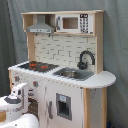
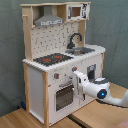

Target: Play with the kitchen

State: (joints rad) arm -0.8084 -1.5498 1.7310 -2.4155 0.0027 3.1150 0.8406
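The kitchen point(image 1: 65, 55) point(image 2: 35, 82) is a tall light-wood and white toy set in both exterior views. It has a black-and-red stovetop point(image 1: 37, 65) point(image 2: 52, 59), a sink point(image 1: 72, 74), a black faucet point(image 1: 85, 59) point(image 2: 74, 40) and a grey hood point(image 1: 41, 27) point(image 2: 48, 20). My gripper point(image 2: 78, 81) point(image 1: 21, 91) is at the kitchen's front, below the knobs and just right of the windowed oven door point(image 2: 64, 96) in the second exterior view. I cannot tell whether it touches the front panel.
A toy microwave point(image 1: 72, 23) point(image 2: 77, 11) sits on the top shelf. A cupboard door with a dark panel point(image 1: 62, 106) fills the front under the sink. The kitchen stands on a wooden table point(image 2: 95, 119) before a grey curtain point(image 1: 115, 45).
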